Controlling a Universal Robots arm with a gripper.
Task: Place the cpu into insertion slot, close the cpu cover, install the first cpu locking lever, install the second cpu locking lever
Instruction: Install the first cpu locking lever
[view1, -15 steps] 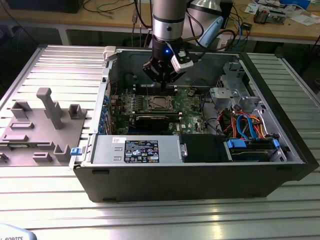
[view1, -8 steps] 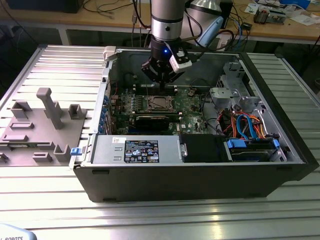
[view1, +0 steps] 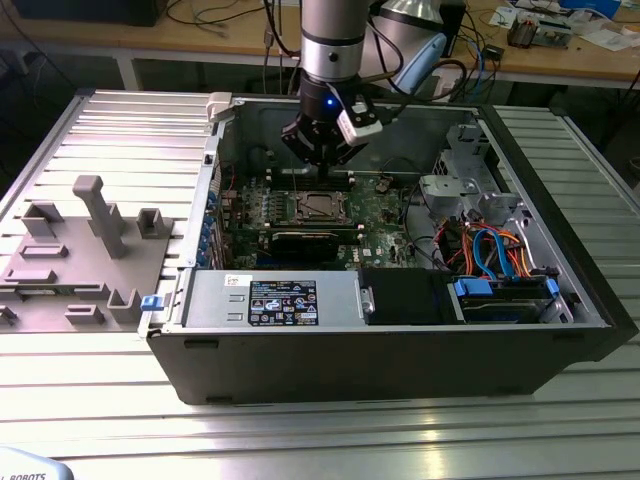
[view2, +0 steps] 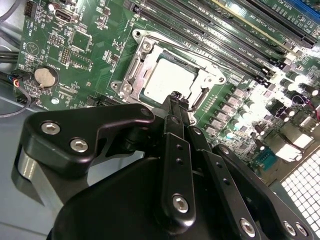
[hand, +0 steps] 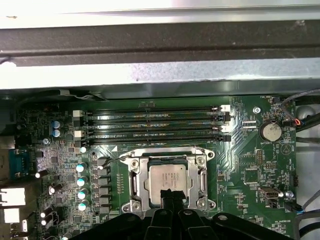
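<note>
Silvery-grey square cpu (hand: 170, 180) seated flat in the insertion slot (hand: 141, 181) on the green board, just beside 4 long black memory slots. Top face bright, with faint print. Seen also in the second wrist view as a pale square (view2: 167, 80), and in the exterior view as a small grey patch (view1: 318, 205) inside the open case. Metal cpu cover (hand: 203, 176) lying down around the chip as a silver frame, chip showing through its square window.
</note>
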